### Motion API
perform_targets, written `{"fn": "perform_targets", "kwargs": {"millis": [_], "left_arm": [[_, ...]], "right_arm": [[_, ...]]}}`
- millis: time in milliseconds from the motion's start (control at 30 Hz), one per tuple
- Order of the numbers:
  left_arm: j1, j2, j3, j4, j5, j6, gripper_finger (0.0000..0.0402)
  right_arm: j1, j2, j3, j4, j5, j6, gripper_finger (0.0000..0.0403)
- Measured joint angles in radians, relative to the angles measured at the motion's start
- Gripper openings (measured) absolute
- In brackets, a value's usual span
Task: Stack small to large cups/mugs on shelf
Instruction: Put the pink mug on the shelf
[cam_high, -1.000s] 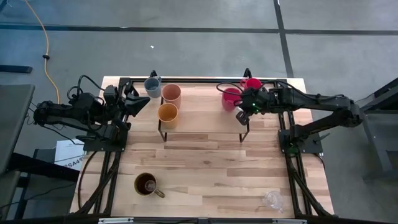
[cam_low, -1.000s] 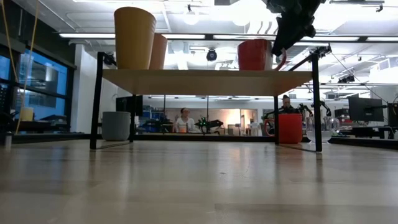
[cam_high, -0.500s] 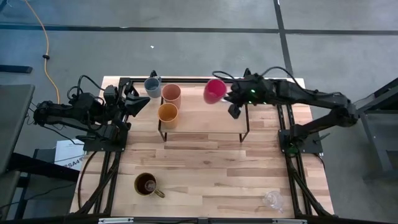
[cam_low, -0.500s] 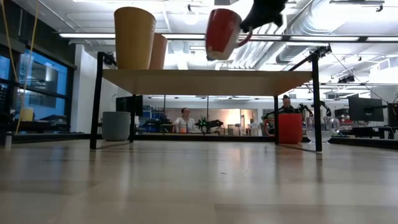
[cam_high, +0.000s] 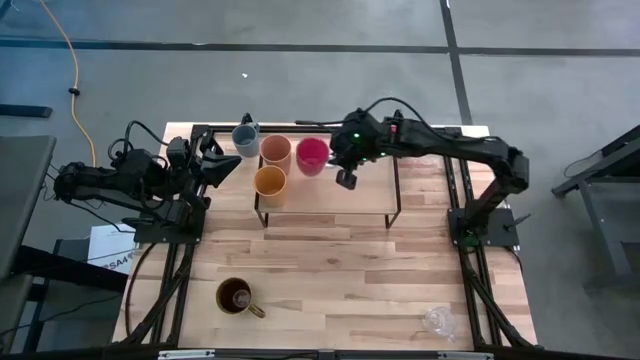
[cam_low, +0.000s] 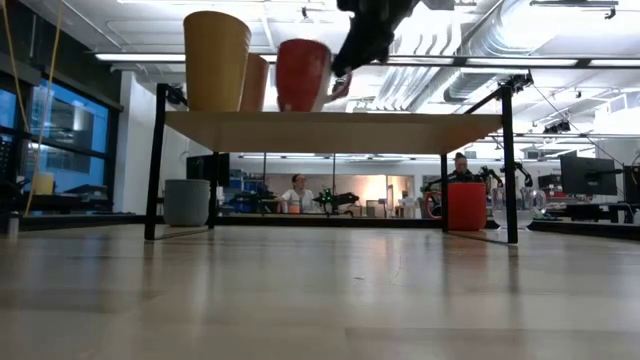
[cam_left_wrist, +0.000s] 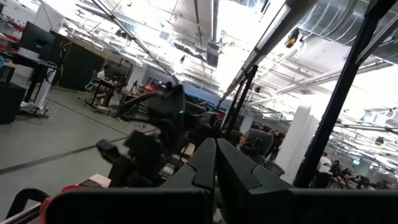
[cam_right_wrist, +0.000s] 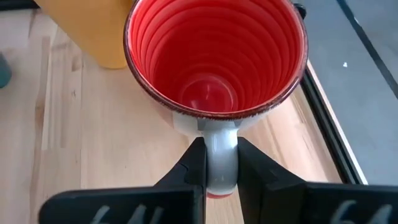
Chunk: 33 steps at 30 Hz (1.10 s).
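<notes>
The big light wooden table (cam_high: 330, 270) is carrying the low black-framed shelf with the pale plank top (cam_high: 350, 190), and that's where it's all happening. The right arm is reaching across it, its gripper (cam_high: 335, 158) pinching the grey handle of a red ribbed mug (cam_high: 312, 153), jaws closed tight on it. The mug is hanging upright over the plank, just beside the peach tumbler (cam_high: 276, 150) and the orange-yellow cup (cam_high: 270, 181). From the low view I can't tell if its base is touching the plank. I'd say it's mid-placement: the next move needs a gentle lowering, then letting go without nudging the neighbours. The left gripper (cam_high: 222, 166) is waiting by the shelf's left end, fingers looking pressed together.
</notes>
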Motion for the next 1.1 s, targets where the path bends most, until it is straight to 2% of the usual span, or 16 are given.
{"fn": "perform_targets", "kwargs": {"millis": [233,600,833,1100], "left_arm": [[0.000,0.000,0.000,0.000,0.000,0.000,0.0003],[0.000,0.000,0.000,0.000,0.000,0.000,0.0003],[0.000,0.000,0.000,0.000,0.000,0.000,0.0003],[0.000,0.000,0.000,0.000,0.000,0.000,0.0003]], "right_arm": [[-0.009,0.049,0.023,-0.035,-0.005,-0.012,0.0025],[-0.020,0.054,0.023,-0.041,-0.016,-0.027,0.0025],[-0.020,0.054,0.023,-0.036,-0.016,-0.029,0.0092],[-0.020,0.054,0.023,-0.020,-0.016,-0.010,0.0107]]}}
